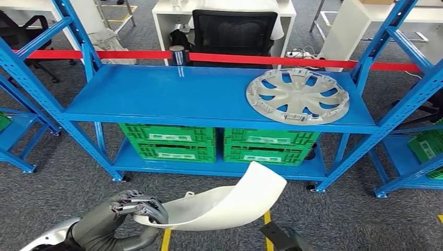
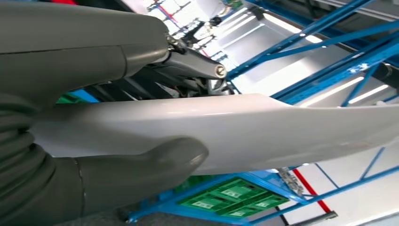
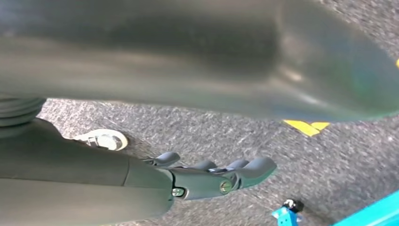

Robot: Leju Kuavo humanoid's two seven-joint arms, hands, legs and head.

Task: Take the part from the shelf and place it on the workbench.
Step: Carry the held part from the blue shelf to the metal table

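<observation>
Head view: grey carpet floor, blue steel shelf (image 1: 209,97) straight ahead, red barrier tape behind it, green crates (image 1: 219,144) on the lower level. A silver wheel cover (image 1: 298,95) lies on the shelf's upper deck, right side. The part (image 1: 224,204) is off the shelf: a long, curved white panel, glossy and thin-walled, arching up toward the right. Left hand (image 1: 137,208) grips its left end, fingers wrapped over the edge. So the pick looks done; carry and placement are left. No workbench visible, so I'd guess a turn or walk comes first.

Left wrist view: shelf uprights and green crates in the background. Part (image 2: 244,132) runs across the frame, smooth off-white, no visible damage. Left hand (image 2: 117,141) is clamped on it, thumb pressed against one face, fingers on the other.

Right wrist view: carpet with a yellow floor marking (image 3: 306,126). Right hand (image 3: 211,176) hangs free, fingers loosely apart, holding nothing. The blurred grey thumb covers the upper part.
</observation>
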